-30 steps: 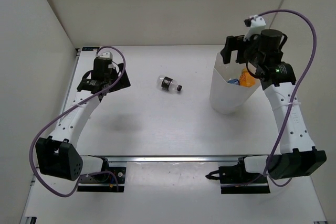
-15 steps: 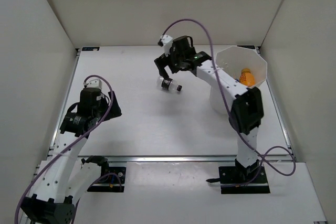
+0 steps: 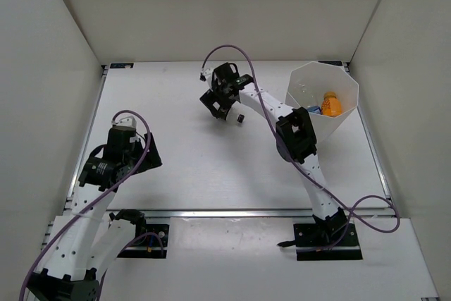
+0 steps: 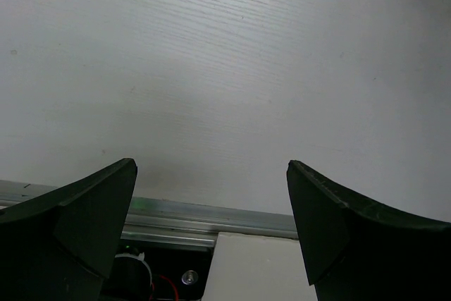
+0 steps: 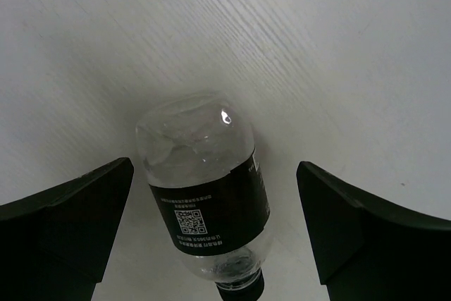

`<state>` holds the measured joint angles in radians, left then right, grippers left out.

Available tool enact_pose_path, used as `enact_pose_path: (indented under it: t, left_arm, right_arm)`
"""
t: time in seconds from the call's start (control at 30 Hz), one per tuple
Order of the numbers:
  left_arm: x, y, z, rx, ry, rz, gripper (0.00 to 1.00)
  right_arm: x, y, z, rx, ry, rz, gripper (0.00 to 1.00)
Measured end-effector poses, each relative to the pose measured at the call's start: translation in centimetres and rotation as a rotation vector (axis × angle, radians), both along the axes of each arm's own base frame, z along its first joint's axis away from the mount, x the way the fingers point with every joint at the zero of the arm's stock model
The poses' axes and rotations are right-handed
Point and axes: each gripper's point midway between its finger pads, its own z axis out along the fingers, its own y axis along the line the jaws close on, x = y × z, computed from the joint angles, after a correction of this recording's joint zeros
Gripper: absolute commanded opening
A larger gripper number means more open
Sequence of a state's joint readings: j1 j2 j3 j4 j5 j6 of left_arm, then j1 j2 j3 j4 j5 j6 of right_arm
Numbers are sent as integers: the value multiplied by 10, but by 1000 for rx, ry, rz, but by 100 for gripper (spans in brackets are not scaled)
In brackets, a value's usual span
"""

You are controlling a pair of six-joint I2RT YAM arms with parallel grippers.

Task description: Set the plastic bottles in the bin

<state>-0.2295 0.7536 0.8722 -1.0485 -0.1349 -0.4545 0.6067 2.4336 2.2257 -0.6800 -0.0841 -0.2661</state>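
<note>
A clear plastic bottle with a black label and black cap (image 5: 204,195) lies on its side on the white table. My right gripper (image 5: 215,174) is open and straddles it, one finger on each side, not touching. In the top view the right gripper (image 3: 224,106) covers most of the bottle, and only its cap end (image 3: 240,118) shows. The white faceted bin (image 3: 342,114) stands at the right and holds an orange bottle (image 3: 330,103) and something blue (image 3: 314,110). My left gripper (image 3: 144,153) is open and empty at the near left; its wrist view (image 4: 211,167) shows bare table, the rail and part of a black mount.
An aluminium rail (image 3: 232,211) runs along the table's near edge, also in the left wrist view (image 4: 211,216). White walls close off the left (image 3: 49,96), back and right sides. The right arm (image 3: 282,114) stretches from its base past the bin.
The right arm has swung from over the bin across to the black-label bottle and come down around it. The left arm has drawn back to the near left.
</note>
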Motion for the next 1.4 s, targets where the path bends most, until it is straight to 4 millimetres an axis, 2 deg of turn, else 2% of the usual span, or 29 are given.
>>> enact_pose_path:
  t: [0.1,0.13,0.17,0.23,0.27,0.3,0.37,0.43,0.5,0.57,0.63,0.73,0.77,0.83,0.87,0.93,0.97,1.03,1.07,1.13,1.2,1.23,1.3,1.4]
  left_arm:
    - [0,1,-1,4,3,5,98]
    - [0,2,-1,4,4,7,99]
    - [0,2,-1,5,4,8,98]
    - [1,2,-1,6,5,9,99]
    - [1,2,-1,7,5,9,99]
    - [1,2,-1,7,5,9,99]
    - [3,2,2,8,1,8,99]
    - [7,1,9,9,-11,4,98]
    - [13,1,16,13,-26,0,99]
    - [20,-1,22,12,-47,-5,99]
    - [28,-3,25,10,-63,-12,99]
    - [41,-8,26,4,-79,-28,99]
    - [47,-10,25,1,-80,-34,99]
    - [58,-14,20,-2,-71,-43,99]
    - [64,-16,17,-4,-66,-50,98]
    - [75,-21,9,-8,-49,-63,98]
    - [79,-24,7,-11,-44,-67,99]
    - [89,-28,7,-21,-44,-76,99]
    - [94,-31,8,-27,-48,-80,99]
    - [103,-35,11,-35,-66,-87,99]
    - [109,-39,14,-43,-79,-92,98]
    - [112,-41,15,-49,-82,-96,99]
    - [117,-44,18,-57,-86,-105,99]
    - [129,-49,28,-57,-101,-116,99]
  right_arm:
    - [-8,-8,-19,-18,46,1,97]
    - [-12,-12,-27,-25,66,-2,92]
    - [-16,-15,-35,-31,86,-2,85]
    - [-24,-18,-46,-15,133,-4,57]
    - [-25,-19,-44,-15,133,-6,46]
    - [-26,-20,-42,-8,139,-10,43]
    - [-27,-19,-33,5,140,-22,43]
    - [-28,-18,-14,17,133,-26,43]
    - [-23,-11,20,46,89,-30,44]
    - [-18,-4,68,89,11,-43,46]
    - [-19,-2,131,141,-101,-63,50]
    - [-38,-22,235,233,-272,-127,51]
    - [-47,-34,269,269,-329,-151,51]
    - [-64,-73,323,325,-431,-219,50]
    - [-72,-98,344,346,-473,-265,50]
    - [-80,-153,366,362,-529,-374,50]
    - [-83,-182,371,364,-553,-436,50]
    - [-84,-238,364,355,-571,-561,52]
    - [-86,-259,354,341,-562,-610,54]
    - [-89,-294,323,310,-509,-691,62]
    - [-92,-312,292,292,-441,-738,78]
    - [-93,-317,276,282,-405,-751,99]
    - [-96,-320,254,268,-348,-761,100]
    - [-99,-318,247,263,-326,-754,99]
